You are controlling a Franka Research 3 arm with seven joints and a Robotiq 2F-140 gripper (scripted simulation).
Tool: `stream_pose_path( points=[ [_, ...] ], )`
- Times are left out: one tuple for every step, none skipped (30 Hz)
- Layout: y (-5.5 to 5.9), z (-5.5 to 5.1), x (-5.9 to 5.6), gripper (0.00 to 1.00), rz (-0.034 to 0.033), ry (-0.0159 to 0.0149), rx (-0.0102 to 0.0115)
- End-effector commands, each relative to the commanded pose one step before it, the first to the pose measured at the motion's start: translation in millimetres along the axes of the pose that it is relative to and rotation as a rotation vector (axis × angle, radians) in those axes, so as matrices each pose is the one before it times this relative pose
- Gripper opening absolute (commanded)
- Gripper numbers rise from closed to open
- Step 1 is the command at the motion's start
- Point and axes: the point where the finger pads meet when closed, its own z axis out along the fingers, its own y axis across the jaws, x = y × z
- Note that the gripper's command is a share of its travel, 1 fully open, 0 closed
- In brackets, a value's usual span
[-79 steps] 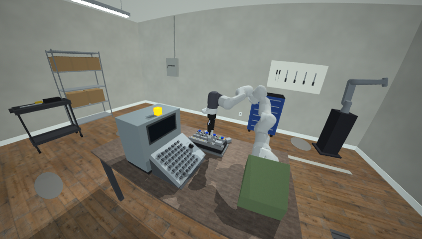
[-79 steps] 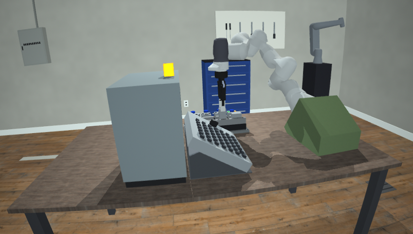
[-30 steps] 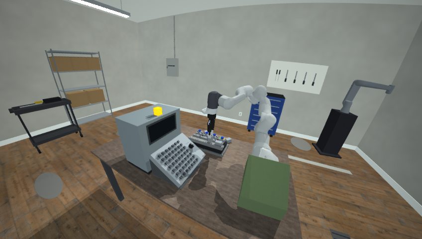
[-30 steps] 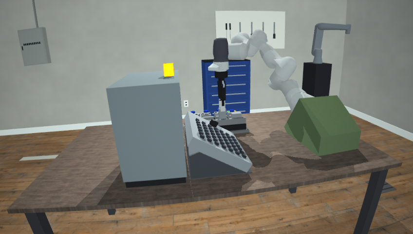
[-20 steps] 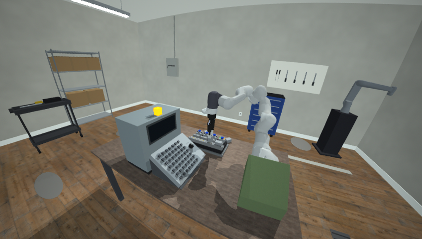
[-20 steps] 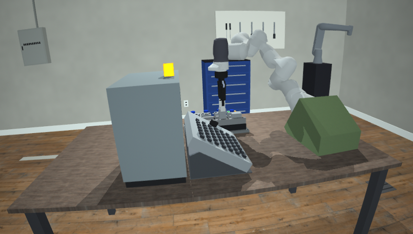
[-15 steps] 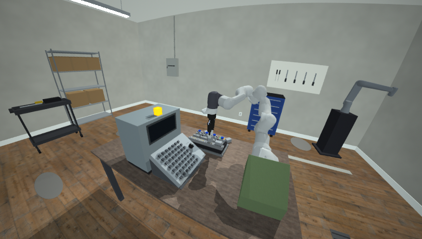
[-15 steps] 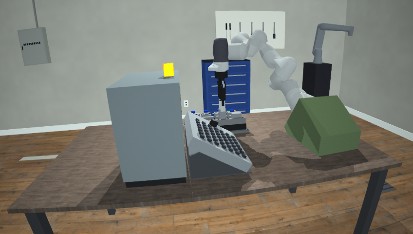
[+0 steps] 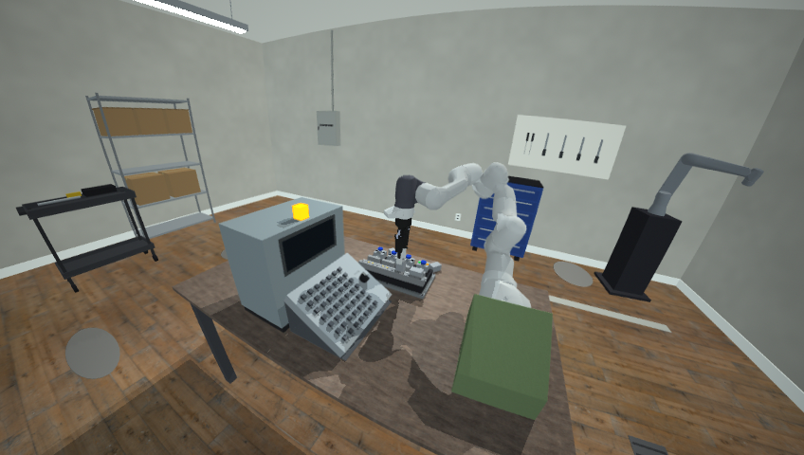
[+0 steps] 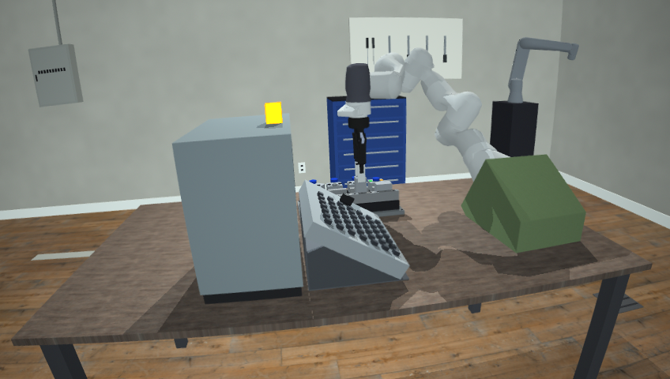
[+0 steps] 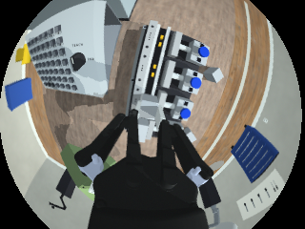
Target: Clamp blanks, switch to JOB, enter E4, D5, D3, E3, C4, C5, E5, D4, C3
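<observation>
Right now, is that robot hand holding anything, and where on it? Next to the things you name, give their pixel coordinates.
Yes, seemingly a grey blank (image 10: pixel 361 186) (image 11: pixel 149 107), pinched by two opposite sides between the tips of the gripper (image 9: pixel 401 255) (image 10: pixel 359 176) (image 11: pixel 148 108).

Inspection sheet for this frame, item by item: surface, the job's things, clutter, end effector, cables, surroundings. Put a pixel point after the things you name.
Surface: brown table (image 9: pixel 434 332) (image 10: pixel 117 244) (image 11: pixel 214 102), shadows across it.
Job's things: vise row (image 9: pixel 402 280) (image 10: pixel 376 196) (image 11: pixel 143 72) with blue knobs; key panel (image 9: pixel 338 307) (image 10: pixel 353 224) (image 11: pixel 57 62) unlit; amber lamp (image 9: pixel 301 211) (image 10: pixel 273 113) lit.
Clutter: green block (image 9: pixel 504 354) (image 10: pixel 540 201) (image 11: pixel 72 159) near the arm's base, purpose unclear.
End effector (image 9: pixel 401 256) (image 10: pixel 360 176) (image 11: pixel 148 108): shut on a grey piece at the vise row, seemingly a blank.
Cables: nothing seen on the table.
Surroundings: blue drawer cabinet (image 9: pixel 530 214) (image 10: pixel 392 145) (image 11: pixel 254 154) behind.
</observation>
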Motion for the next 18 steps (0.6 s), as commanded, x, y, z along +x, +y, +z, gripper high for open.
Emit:
stream_pose_path(
  points=[
    [-1.10, 2.09, 1.48, 0.00, 0.00407, 0.00555, 0.00166],
    [0.02, 0.48, -0.02, 0.00, 0.00000, 0.00000, 0.00000],
    [0.02, 0.46, -0.02, 0.00, 0.00000, 0.00000, 0.00000],
    [0.02, 0.43, -0.02, 0.00, 0.00000, 0.00000, 0.00000],
    [0.02, 0.39, -0.02, 0.00, 0.00000, 0.00000, 0.00000],
    [0.01, 0.36, -0.02, 0.00, 0.00000, 0.00000, 0.00000],
    [0.01, 0.32, -0.02, 0.00, 0.00000, 0.00000, 0.00000],
    [0.01, 0.29, -0.02, 0.00, 0.00000, 0.00000, 0.00000],
    [0.01, 0.25, -0.02, 0.00, 0.00000, 0.00000, 0.00000],
    [0.01, 0.21, -0.01, 0.00, 0.00000, 0.00000, 0.00000],
    [0.01, 0.17, -0.01, 0.00, 0.00000, 0.00000, 0.00000],
    [0.01, 0.14, -0.01, 0.00, 0.00000, 0.00000, 0.00000],
    [0.00, 0.00, 0.00, 0.00, 0.00000, 0.00000, 0.00000],
    [0.00, 0.00, 0.00, 0.00, 0.00000, 0.00000, 0.00000],
    [0.00, 0.10, -0.01, 0.00, 0.00000, 0.00000, 0.00000],
    [0.00, 0.07, 0.00, 0.00, 0.00000, 0.00000, 0.00000],
    [0.00, 0.05, 0.00, 0.00, 0.00000, 0.00000, 0.00000],
    [0.00, 0.02, 0.00, 0.00, 0.00000, 0.00000, 0.00000]
  ],
)
